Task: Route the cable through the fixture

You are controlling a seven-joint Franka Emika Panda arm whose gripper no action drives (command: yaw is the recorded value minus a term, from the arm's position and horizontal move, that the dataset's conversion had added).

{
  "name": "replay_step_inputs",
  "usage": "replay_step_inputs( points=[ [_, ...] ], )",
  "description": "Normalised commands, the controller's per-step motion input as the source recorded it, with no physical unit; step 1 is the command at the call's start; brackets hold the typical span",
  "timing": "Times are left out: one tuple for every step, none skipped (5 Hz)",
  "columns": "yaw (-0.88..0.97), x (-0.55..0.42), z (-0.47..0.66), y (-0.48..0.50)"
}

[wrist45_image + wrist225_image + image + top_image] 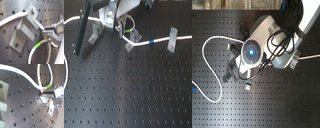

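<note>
The white cable (79, 20) runs in from the first exterior view's left to my gripper (110, 22). It makes a small loop with a green band (128, 31), then passes a blue band (150, 41) and runs off to the first exterior view's right. In the first wrist view the cable (12, 20) runs clear of a grey fixture (25, 30) and reaches my gripper (45, 31), with the green band (38, 45) just beyond it. In the second wrist view my gripper (42, 92) is shut on the cable (25, 76) next to the green band (47, 87).
Three grey fixtures stand on the black perforated board (129, 95): left (97, 34), middle (131, 41) and right (172, 39). A slack cable loop (209, 60) lies at the second exterior view's left. The arm (267, 45) hides the board's middle there.
</note>
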Motion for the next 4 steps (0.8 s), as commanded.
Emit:
replay_step_inputs(
  points=[
    [0.09, 0.002, 0.02, 0.112],
    [0.0, -0.005, 0.02, 0.009],
    [-0.22, 0.198, -0.35, 0.046],
    [-0.17, 0.191, -0.63, -0.084]
  ],
)
